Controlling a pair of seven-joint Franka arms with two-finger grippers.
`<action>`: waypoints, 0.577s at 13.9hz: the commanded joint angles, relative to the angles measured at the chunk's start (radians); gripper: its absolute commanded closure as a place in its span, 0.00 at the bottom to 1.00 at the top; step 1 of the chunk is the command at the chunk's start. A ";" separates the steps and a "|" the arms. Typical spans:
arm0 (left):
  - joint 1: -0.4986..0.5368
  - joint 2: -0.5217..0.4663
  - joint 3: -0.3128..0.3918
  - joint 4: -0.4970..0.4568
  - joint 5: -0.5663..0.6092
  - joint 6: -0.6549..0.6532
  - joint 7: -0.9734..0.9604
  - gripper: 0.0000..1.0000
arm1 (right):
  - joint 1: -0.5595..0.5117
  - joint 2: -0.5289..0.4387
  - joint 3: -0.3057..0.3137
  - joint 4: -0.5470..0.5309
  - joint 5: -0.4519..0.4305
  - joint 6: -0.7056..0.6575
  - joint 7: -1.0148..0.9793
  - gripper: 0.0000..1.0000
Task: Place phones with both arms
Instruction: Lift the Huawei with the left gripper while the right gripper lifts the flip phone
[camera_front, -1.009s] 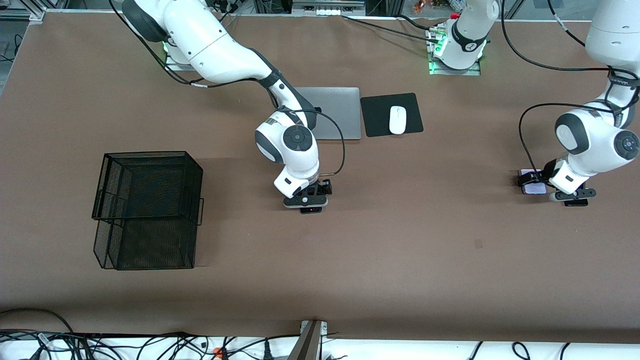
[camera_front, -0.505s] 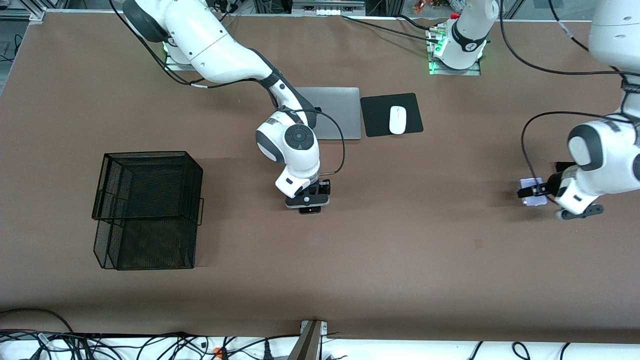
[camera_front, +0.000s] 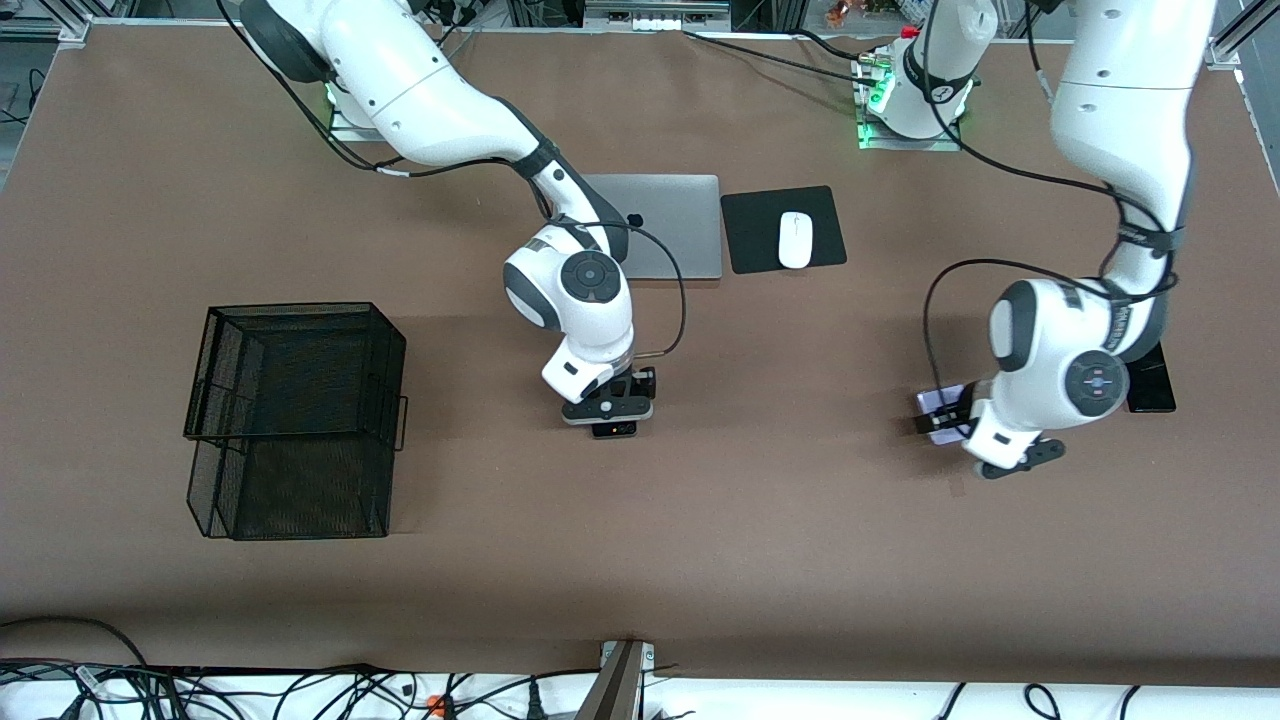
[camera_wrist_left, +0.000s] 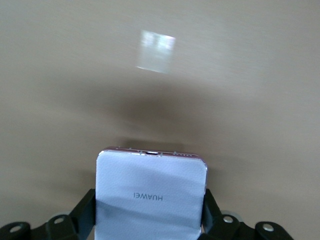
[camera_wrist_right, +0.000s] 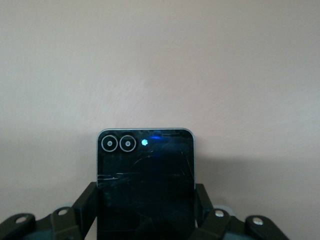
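Observation:
My left gripper (camera_front: 941, 413) is shut on the small white-lavender phone (camera_front: 938, 402), low over the table between its middle and the left arm's end. In the left wrist view that phone (camera_wrist_left: 150, 192) fills the space between the black fingers (camera_wrist_left: 84, 212). A long slim black phone (camera_front: 1152, 385) lies flat on the table, partly hidden by the left arm. My right gripper (camera_front: 611, 415) is shut on the small squarish black phone (camera_front: 614, 430) at the table's middle. The right wrist view shows that phone (camera_wrist_right: 145, 180), with two camera rings, clamped between the fingers (camera_wrist_right: 202, 202).
A black wire basket (camera_front: 295, 420) stands toward the right arm's end. A silver laptop (camera_front: 670, 225) and a black pad (camera_front: 750, 235) bearing a white mouse (camera_front: 795, 240) lie near the bases. Cables run along the edge nearest the front camera.
The left arm carried the white-lavender phone from the table's end toward the middle, uncovering the long black phone. The right gripper closed on the small black phone and shifted slightly.

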 joint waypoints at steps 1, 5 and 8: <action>-0.056 0.008 0.015 0.032 -0.008 -0.023 -0.096 1.00 | -0.059 -0.130 0.007 -0.015 -0.004 -0.141 -0.031 0.95; -0.160 0.006 0.014 0.042 -0.008 -0.023 -0.205 1.00 | -0.172 -0.270 0.005 -0.017 0.018 -0.328 -0.161 0.95; -0.291 0.037 0.014 0.131 -0.016 -0.036 -0.342 1.00 | -0.324 -0.345 0.004 -0.017 0.153 -0.430 -0.375 0.95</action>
